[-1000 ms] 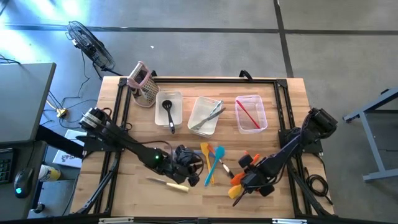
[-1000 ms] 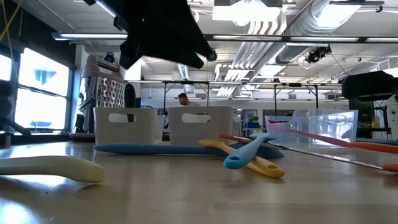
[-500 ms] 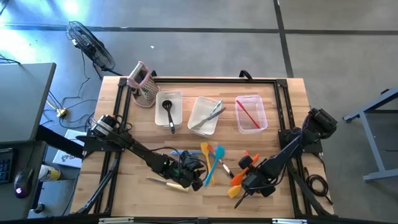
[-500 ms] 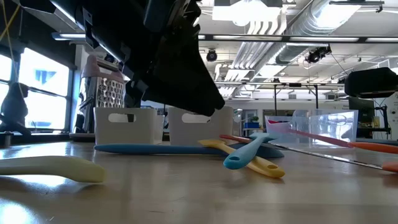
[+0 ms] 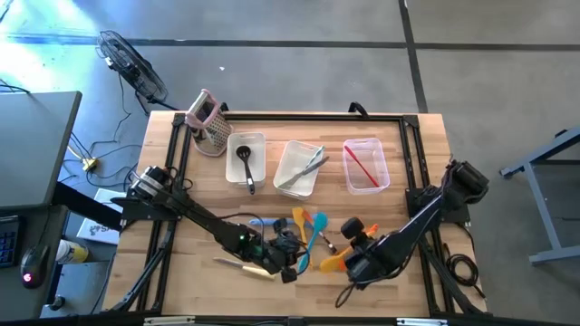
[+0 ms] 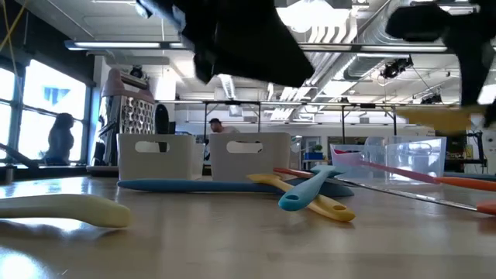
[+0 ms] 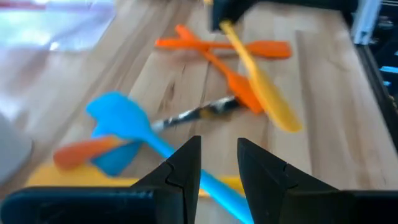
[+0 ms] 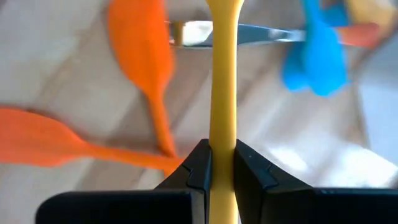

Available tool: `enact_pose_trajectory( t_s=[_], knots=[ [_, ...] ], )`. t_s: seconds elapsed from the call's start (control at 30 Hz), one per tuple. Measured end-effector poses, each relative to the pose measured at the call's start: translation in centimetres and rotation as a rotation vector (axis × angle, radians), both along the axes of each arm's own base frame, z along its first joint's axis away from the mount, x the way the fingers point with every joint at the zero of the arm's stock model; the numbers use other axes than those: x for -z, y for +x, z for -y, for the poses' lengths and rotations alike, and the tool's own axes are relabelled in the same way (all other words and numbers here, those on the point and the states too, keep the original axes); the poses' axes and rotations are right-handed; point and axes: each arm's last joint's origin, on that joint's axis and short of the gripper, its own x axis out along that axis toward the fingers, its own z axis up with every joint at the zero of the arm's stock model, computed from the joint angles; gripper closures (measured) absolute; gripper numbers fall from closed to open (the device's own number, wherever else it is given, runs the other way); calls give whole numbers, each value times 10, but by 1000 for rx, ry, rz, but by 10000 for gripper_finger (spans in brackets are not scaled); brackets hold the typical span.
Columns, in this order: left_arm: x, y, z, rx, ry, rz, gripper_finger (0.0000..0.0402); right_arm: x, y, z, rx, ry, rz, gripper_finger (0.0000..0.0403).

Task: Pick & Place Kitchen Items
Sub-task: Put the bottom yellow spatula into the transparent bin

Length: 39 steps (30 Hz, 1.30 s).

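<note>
High view showed the wooden counter (image 5: 181, 272) with two white bins and a clear one along its far edge: the left bin (image 5: 246, 156) held a black ladle (image 5: 246, 163), the middle bin (image 5: 299, 167) held metal tongs (image 5: 306, 168), and the right bin (image 5: 365, 165) held a red utensil (image 5: 362, 167). A metal box grater (image 5: 208, 122) with a pink handle stood at the far left corner. The right gripper (image 5: 349, 265) hung near the counter's front edge, right of centre, its fingers (image 8: 200, 165) clamped on the handle of a yellow spatula (image 8: 222, 93), whose blade pointed toward the middle of the counter and which appeared lifted clear of the wood. Beneath and beside it lay two orange spatulas (image 8: 146, 68) crossing each other and a small knife (image 7: 193, 113). The left gripper (image 5: 288, 268) hovered just left of these at the front centre, its fingers (image 7: 180, 168) set narrowly apart with nothing between them, above a cluster made up of a blue spatula (image 7: 124, 121), an orange one and a yellow one (image 6: 310, 198). A cream-handled utensil (image 5: 243, 265) lay near the front edge, left of that gripper. Low view showed people in the room behind the counter.
</note>
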Motion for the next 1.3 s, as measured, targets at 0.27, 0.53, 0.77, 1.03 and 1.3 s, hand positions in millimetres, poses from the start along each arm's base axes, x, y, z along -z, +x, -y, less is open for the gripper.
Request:
enact_pose_trajectory(
  t_s=[0.27,0.53,0.77,1.03,1.3],
  knots=[
    [-68,1,12,314,287,-25,300,-68,8,-1,72,-60,58,372],
    [-152,-12,2,188,594,-118,300,-148,0,15,140,-136,331,372],
    [-198,-18,-16,-158,894,-138,300,-224,-55,77,390,14,778,372],
    [-231,-19,-43,-283,1025,-200,300,-251,-112,126,598,156,1167,372],
    [-230,-12,-82,-287,1093,-353,300,-227,-110,136,762,114,1381,372]
  ],
)
